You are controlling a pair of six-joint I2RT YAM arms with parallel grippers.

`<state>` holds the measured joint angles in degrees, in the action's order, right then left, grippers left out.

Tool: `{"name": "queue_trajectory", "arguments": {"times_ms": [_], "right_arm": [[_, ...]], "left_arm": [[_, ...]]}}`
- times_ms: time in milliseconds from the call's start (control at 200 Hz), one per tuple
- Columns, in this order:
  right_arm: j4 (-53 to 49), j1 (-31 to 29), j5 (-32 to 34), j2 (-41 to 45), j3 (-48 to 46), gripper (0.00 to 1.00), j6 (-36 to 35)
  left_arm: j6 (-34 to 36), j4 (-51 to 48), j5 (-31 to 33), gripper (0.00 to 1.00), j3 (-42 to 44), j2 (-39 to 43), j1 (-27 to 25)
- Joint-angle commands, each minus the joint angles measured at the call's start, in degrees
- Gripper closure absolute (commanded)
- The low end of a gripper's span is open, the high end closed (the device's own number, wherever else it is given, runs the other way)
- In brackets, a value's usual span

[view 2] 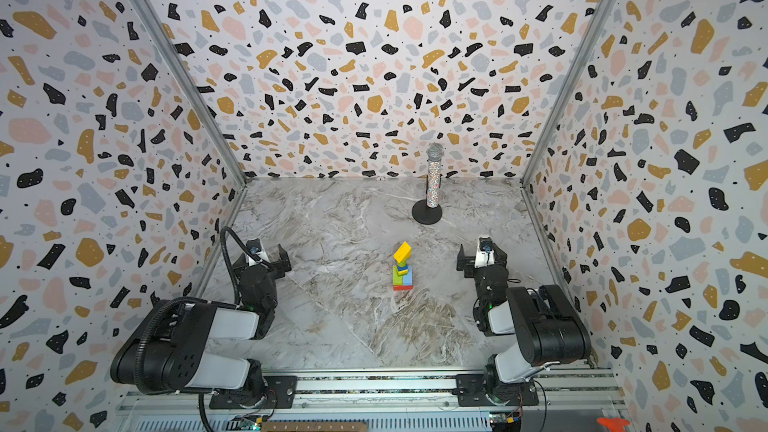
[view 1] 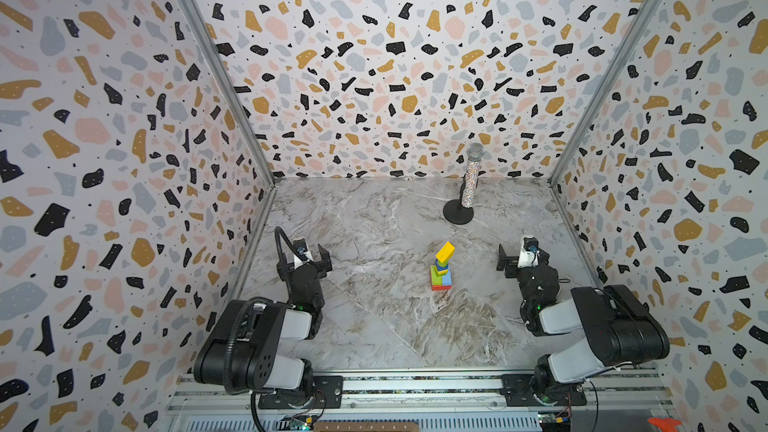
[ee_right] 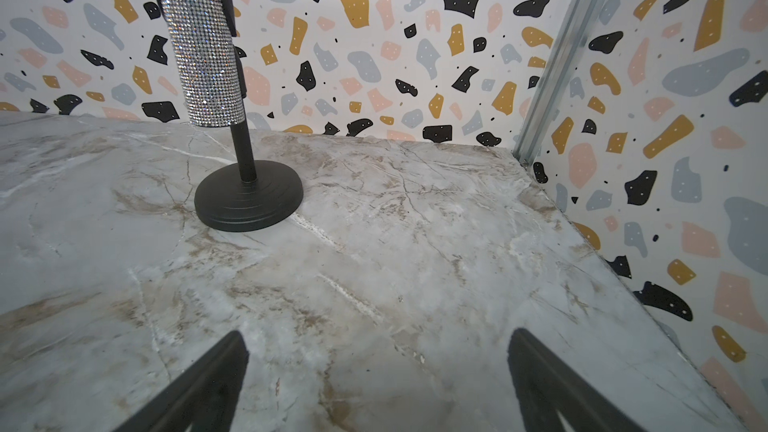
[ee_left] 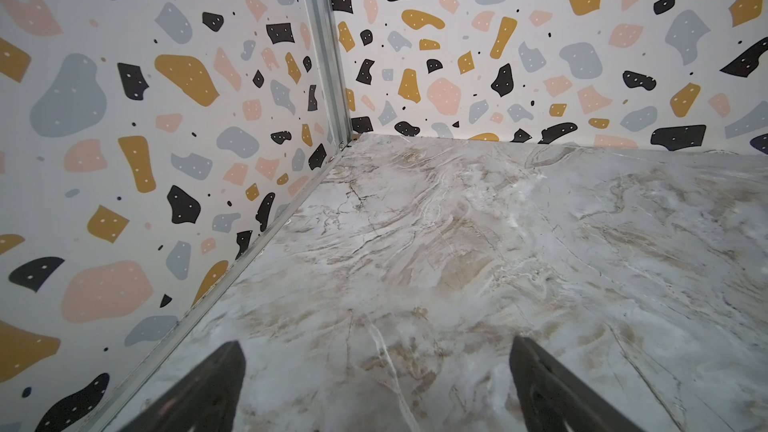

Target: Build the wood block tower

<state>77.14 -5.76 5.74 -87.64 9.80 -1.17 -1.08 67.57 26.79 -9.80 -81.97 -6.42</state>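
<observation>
The left fingers [ee_left: 208, 388] stand wide open and empty near the left wall. The tower [view 1: 442, 270] rises at the middle of the counter [view 1: 374, 222], its yellow brick [view 1: 445, 252] tilted on top. The right fingers [ee_right: 208, 388], equally wide and empty, sit to its right.

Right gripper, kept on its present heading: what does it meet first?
Likely the back wall. The open right gripper aims over bare table, and the microphone stand has its base just aside of that line. Depth is unclear, so a brush with the base cannot be excluded.
</observation>
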Motion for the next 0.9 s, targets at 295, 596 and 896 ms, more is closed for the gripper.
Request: {"name": "queue_trajectory", "arguments": {"times_ms": [295, 596, 896], "right_arm": [[28.1, -0.5, 2.2, -1.1, -13.3, 0.01, 0.5], [-0.6, 2.3, -8.9, 1.4, 0.8, 0.01, -0.2], [-2.8, 2.6, -10.0, 1.0, 1.6, 0.01, -0.1]], "left_arm": [[-2.0, 25.8, 2.6, 0.00, 15.3, 6.6, 0.3], [-2.4, 7.2, 3.9, 0.00, 2.4, 1.1, 0.2], [-1.9, 3.1, 2.8, 0.00, 0.2, 0.7, 0.4]]}}
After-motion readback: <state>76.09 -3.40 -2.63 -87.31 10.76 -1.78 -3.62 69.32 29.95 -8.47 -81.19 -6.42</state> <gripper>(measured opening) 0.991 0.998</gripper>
